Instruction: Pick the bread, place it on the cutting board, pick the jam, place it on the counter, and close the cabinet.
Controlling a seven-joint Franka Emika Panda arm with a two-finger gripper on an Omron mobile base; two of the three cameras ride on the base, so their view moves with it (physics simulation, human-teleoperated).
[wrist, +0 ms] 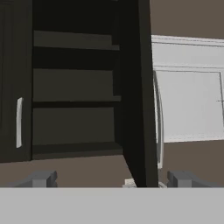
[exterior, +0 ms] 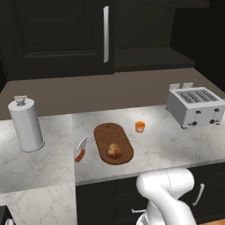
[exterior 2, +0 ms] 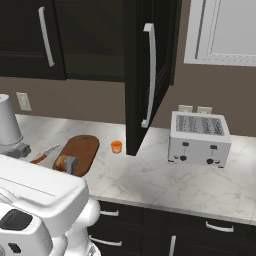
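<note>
The small round golden-brown bread roll (exterior: 114,150) is sitting on the elongated dark reddish-brown wooden cutting board (exterior: 105,133), toward its near end. The tiny orange jam jar (exterior: 140,127) is standing on the white-grey veined marble desk (exterior: 167,145), just beside the board's far right corner and apart from it. An orange-handled knife (exterior: 81,150) is lying just left of the board, a white cylindrical canister (exterior: 26,124) is standing farther left, and a silver four-slot toaster (exterior: 195,107) is sitting well to the right.

The right base view is showing what the left one hides: the right door of the large black wall cabinet (exterior 2: 150,75) is swinging wide open, edge-on, its long silver bar handle (exterior 2: 150,75) facing right, with the jam jar (exterior 2: 116,146) near the door's lower edge. There the roll (exterior 2: 61,162) is partly hidden behind the arm.

The hand view is looking into the open cabinet at its dark shelves (wrist: 74,100), with the open door's edge (wrist: 142,92) and a pale window panel (wrist: 188,100) to its right. The claw (wrist: 111,179) is holding nothing, its two grey fingertips (wrist: 41,178) standing wide apart.
</note>
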